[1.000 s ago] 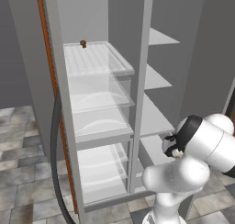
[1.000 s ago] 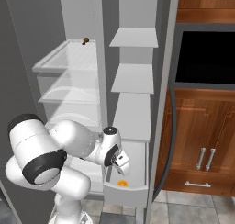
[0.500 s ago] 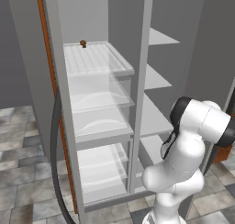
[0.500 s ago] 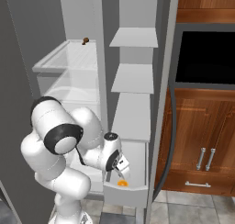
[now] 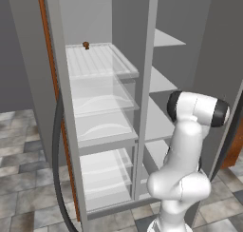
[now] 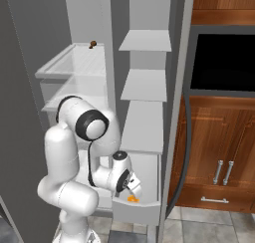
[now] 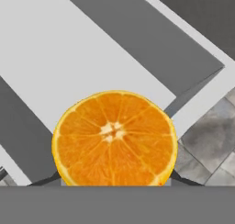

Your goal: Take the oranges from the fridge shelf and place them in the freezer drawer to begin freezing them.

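Gripping a bright-orange halved orange [image 7: 114, 139] between its two dark finger tips [image 7: 181, 179], the gripper [image 6: 130, 185] hangs low inside the white open freezer drawer [image 6: 142, 209], the fruit's cut face turned to the hand camera. Above the drawer rise plain grey smooth shelves [image 6: 144, 127]. Higher and to the drawer's left sits the white ribbed fridge shelf with translucent rim [image 5: 97, 61], with a tiny dark brown knobby object [image 5: 86, 45] at its back edge. Brown wooden cabinets [image 6: 219, 152] stand to the drawer's right.
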